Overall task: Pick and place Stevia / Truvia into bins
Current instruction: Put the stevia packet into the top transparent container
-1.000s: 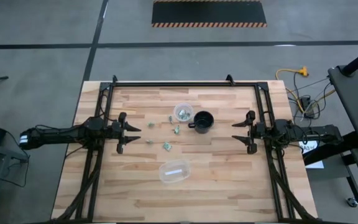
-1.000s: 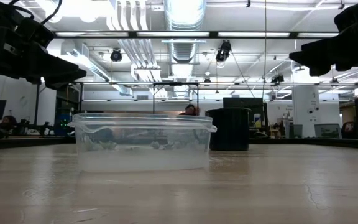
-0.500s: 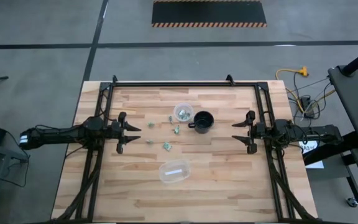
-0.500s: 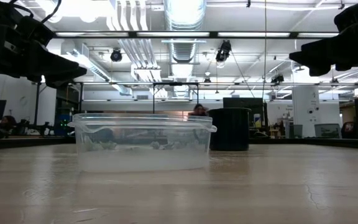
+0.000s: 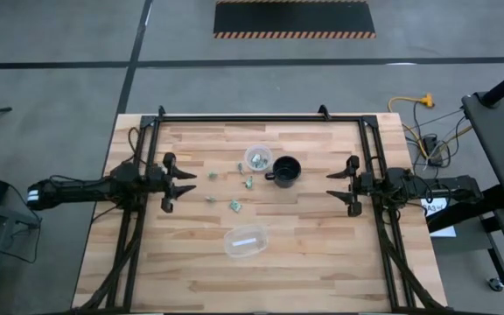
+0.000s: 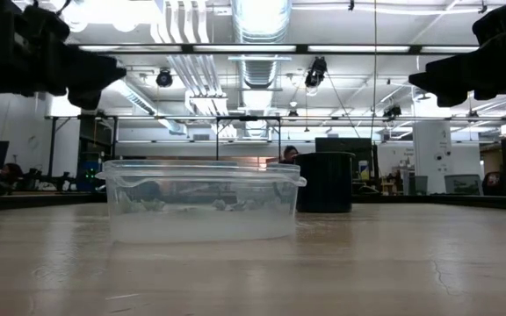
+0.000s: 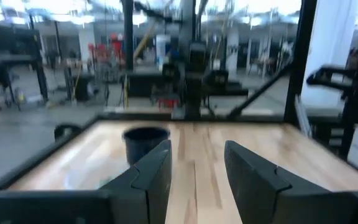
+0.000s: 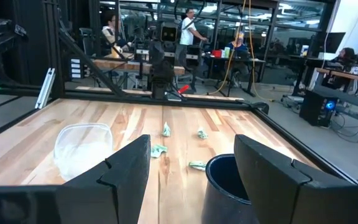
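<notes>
We see the left hand [image 5: 182,182] hovering above the wooden surface [image 5: 199,271], its fingers spread apart and holding nothing, with the sweetener packets [image 5: 234,206] lying loose ahead of it, between it and the black mug [image 5: 285,170]. Five packets are scattered flat or slightly crumpled on the bare wood, the nearest just beyond the fingertips and the others closer to the small clear cup [image 5: 258,158], which touches or nearly touches the mug on the side facing the left hand.

We judge the packets to be featherlight paper, soft and easily creased, likely to slide rather than lift if nudged; a pinch across a raised or folded edge looks the safest hold, with the fingers closing low against the wood.

The small clear cup seems to hold some green-and-white packets already, though we cannot count them. The oval clear tub [image 5: 245,241], off to the left hand's right and nearer the table's front edge, shows only a pale streak inside. The mug looks empty in the right wrist view.

The right hand [image 5: 341,185] waits beyond the mug, fingers apart, grasping nothing.
</notes>
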Robot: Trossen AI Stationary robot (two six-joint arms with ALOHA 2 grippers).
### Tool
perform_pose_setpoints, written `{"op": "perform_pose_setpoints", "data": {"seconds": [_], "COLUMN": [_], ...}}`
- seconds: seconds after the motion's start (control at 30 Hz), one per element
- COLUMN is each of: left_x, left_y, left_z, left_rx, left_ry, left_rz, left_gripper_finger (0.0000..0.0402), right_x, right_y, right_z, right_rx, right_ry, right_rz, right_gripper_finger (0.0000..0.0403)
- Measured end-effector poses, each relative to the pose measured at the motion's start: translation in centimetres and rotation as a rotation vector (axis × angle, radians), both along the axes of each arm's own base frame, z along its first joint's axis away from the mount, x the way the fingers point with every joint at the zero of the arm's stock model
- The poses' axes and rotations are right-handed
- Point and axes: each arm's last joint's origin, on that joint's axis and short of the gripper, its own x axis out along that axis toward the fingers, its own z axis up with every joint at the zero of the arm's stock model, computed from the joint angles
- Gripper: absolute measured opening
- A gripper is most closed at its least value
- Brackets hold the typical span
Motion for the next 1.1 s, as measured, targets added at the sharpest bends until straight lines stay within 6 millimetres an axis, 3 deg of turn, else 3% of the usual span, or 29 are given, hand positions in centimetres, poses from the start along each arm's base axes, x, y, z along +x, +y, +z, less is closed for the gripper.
{"op": "perform_pose_setpoints", "data": {"seconds": [0.2,0.63,0.8,0.9,1.1], "left_x": [0.1,0.9,1.5,2.2,4.0], "left_y": [0.0,0.2,0.1,0.1,-0.5], "left_z": [1.0,0.8,0.4,1.6,2.0], "left_rx": [-0.116,-0.384,-0.343,-0.285,-0.182], "left_ry": [-0.104,-0.112,-0.029,-0.028,0.136], "left_rz": [-0.009,0.013,-0.023,-0.053,-0.115], "left_gripper_finger": [0.0132,0.0132,0.0132,0.0132,0.0132], "right_x": [0.0,0.0,0.0,0.0,0.0], "right_y": [0.0,0.0,0.0,0.0,0.0], "right_z": [0.0,0.0,0.0,0.0,0.0], "right_rx": [0.004,0.005,0.006,0.006,0.006], "right_ry": [0.0,0.0,0.0,0.0,-0.001], "right_rz": [0.0,0.0,0.0,0.0,0.0], "right_gripper_finger": [0.0221,0.0221,0.0221,0.0221,0.0221]}}
